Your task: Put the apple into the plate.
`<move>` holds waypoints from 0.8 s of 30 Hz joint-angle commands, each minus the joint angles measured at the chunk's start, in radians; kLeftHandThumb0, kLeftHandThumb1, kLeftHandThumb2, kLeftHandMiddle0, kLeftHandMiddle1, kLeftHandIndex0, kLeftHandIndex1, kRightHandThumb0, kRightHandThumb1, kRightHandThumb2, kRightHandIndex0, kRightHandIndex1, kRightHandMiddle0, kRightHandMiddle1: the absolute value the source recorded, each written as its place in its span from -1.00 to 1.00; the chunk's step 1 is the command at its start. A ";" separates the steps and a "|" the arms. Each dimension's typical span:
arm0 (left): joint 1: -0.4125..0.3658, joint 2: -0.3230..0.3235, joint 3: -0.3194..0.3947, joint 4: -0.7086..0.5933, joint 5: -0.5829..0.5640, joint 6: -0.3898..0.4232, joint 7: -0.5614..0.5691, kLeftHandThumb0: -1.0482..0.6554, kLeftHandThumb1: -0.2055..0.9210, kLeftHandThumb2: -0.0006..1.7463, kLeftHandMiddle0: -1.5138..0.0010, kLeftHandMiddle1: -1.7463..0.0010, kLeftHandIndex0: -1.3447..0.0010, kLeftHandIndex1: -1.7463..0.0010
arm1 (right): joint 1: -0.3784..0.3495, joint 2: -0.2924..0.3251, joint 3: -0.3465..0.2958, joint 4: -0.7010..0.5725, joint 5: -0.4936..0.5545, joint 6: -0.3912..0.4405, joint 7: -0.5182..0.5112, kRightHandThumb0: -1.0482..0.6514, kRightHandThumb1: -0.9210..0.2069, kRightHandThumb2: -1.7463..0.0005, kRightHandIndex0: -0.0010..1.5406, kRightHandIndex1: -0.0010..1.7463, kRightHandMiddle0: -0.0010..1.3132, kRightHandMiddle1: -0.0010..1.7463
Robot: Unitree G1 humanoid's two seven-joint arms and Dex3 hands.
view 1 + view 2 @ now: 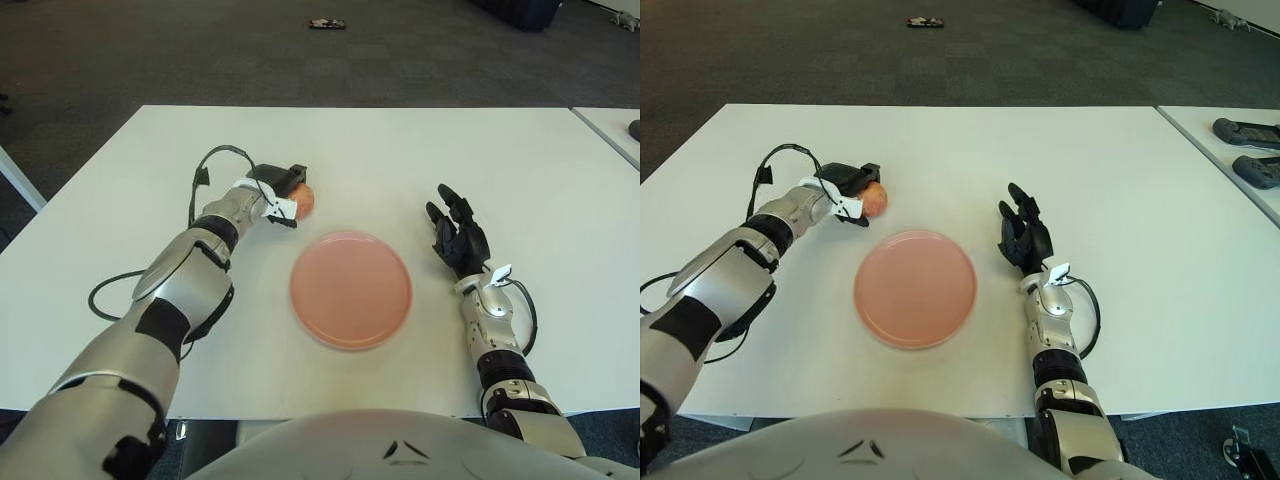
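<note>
**Apple under my left hand, plate waiting just past it**

A dark carpeted floor runs behind the white table (400,150) that carries everything I am working with. The largest thing on it is the pink plate (350,288), bare and flat, and I place the rest by it. My right hand (458,240) shows just to the right of the plate, its dark fingers spread and holding nothing. My left hand (272,192) is beyond the plate and to its left, well apart from its rim.

The apple (302,200) sits on the table there, on the plate-ward side of my left hand. My fingers (845,173) reach over its top and far side; they look wrapped around it, though I cannot see whether they are truly pressing it.

I judge the apple firm, smooth-skinned and fairly light, round enough to roll and slick enough to slip from a shallow pinch. It should take a firm squeeze without bruising. The best hold is across its widest part, fingers opposed on both sides.
</note>
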 commanded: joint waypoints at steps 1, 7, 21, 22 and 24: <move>0.023 -0.015 -0.017 0.002 0.024 -0.003 0.050 0.11 -0.02 0.32 0.13 -0.56 0.20 -0.93 | 0.066 0.037 -0.002 0.059 0.018 0.026 -0.003 -0.49 -1.00 0.23 -0.77 -0.98 -1.00 -0.52; 0.030 -0.015 -0.031 0.004 0.041 -0.018 0.114 0.21 -0.28 0.59 0.04 -0.94 0.17 -0.82 | 0.068 0.040 -0.004 0.059 0.021 0.021 -0.001 -0.48 -1.00 0.24 -0.75 -0.97 -1.00 -0.51; 0.035 -0.014 -0.040 0.009 0.047 -0.037 0.153 0.22 -0.27 0.65 0.23 -1.00 0.14 -0.98 | 0.071 0.044 -0.010 0.056 0.035 0.019 0.015 -0.48 -1.00 0.24 -0.73 -0.97 -1.00 -0.49; 0.035 -0.014 -0.040 0.009 0.046 -0.038 0.153 0.22 -0.27 0.65 0.23 -1.00 0.14 -0.98 | 0.071 0.045 -0.011 0.056 0.035 0.019 0.015 -0.48 -1.00 0.24 -0.73 -0.97 -1.00 -0.49; 0.035 -0.013 -0.040 0.009 0.046 -0.038 0.152 0.22 -0.27 0.65 0.23 -1.00 0.15 -0.98 | 0.071 0.046 -0.012 0.056 0.034 0.019 0.015 -0.48 -1.00 0.25 -0.73 -0.97 -1.00 -0.48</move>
